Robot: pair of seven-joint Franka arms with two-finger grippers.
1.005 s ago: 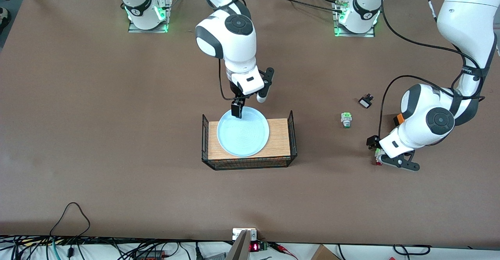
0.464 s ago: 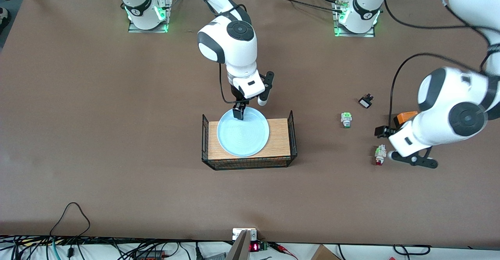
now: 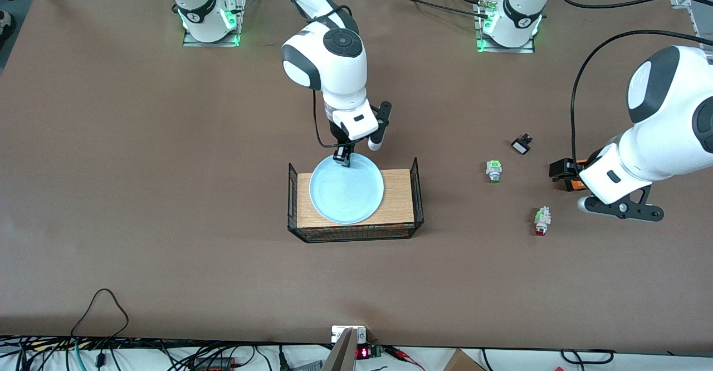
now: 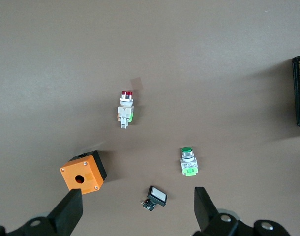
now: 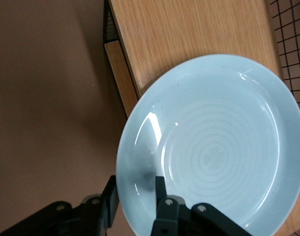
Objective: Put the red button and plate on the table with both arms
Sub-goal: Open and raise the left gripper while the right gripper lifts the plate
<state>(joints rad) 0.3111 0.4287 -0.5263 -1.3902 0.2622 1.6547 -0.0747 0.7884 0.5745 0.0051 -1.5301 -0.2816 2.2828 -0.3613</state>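
The right gripper (image 3: 341, 159) was set at the edge of the plate (image 3: 346, 189), on the side farther from the front camera. In the right wrist view its fingers (image 5: 160, 189) straddled the rim, one inside the plate and one outside, closed in on it. The plate lay on a small wooden board (image 3: 396, 193) framed by black wire mesh (image 3: 292, 198), near the middle of the table (image 3: 139, 165).

The left gripper (image 3: 562, 169) was held up in the air over the orange box (image 4: 83, 172), toward the left arm's end of the table. Its fingers (image 4: 69, 210) were spread wide, and nothing was held between them.

The red button (image 3: 541, 221) lay on its side on the table, apart from the left gripper and nearer to the front camera than the box. A green button (image 3: 493, 171) and a small black switch (image 3: 521, 145) were placed farther from the camera, each well apart from the red button and from one another.
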